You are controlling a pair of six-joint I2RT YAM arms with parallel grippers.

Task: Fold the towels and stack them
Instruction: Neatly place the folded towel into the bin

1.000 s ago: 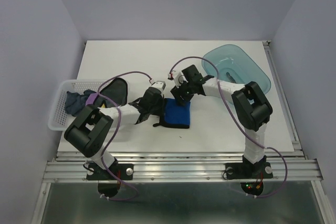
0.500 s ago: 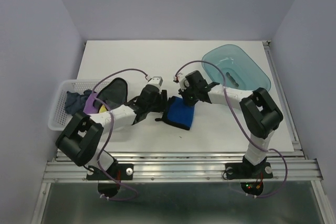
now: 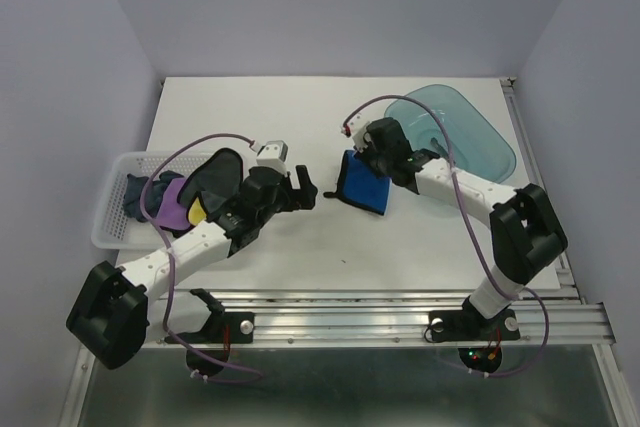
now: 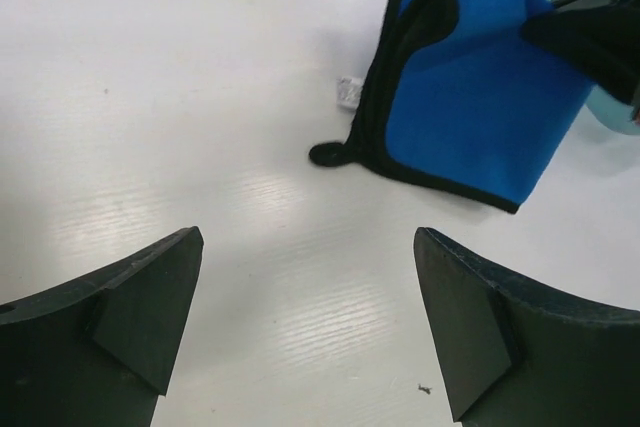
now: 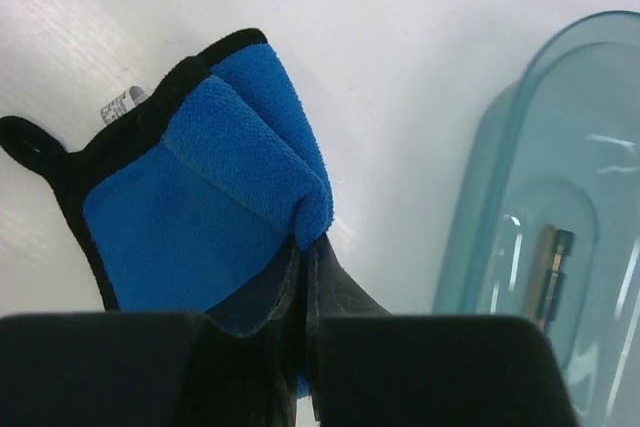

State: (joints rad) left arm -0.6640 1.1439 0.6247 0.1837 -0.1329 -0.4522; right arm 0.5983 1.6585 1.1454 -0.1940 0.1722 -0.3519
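The blue towel (image 5: 200, 197) is pinched partway along its folded edge by my right pincer (image 5: 308, 247). The jaws are closed hard on the bunched layers, with almost no gap between them. From the tips the cloth droops down and forward, already doubled over. Its lower edge looks to be resting on the table (image 3: 250, 117), though I can't say so for certain.

I judge it to be very light, soft and floppy. It has no stiffness of its own, so the folded layers could slide apart if I swing it. The fleece should not slip between the pads. The black edging (image 5: 60, 162) is the firmer part, and a small hanging loop (image 5: 25, 142) sticks out at the far corner. The safest hold, I think, is where I have it, partway along the folded edge and through every layer at once.

The teal tray (image 5: 540, 197) sits just to the right of this pincer and apart from the cloth.

My left pincer (image 4: 305, 247) is spread wide, holding nothing and touching nothing, and it hovers over bare tabletop. The towel lies ahead of it and toward its right finger, near but clear. Behind it the white basket (image 3: 115, 207) holds the purple towel (image 3: 175, 205) and the navy towel (image 3: 140, 192), both unfolded.
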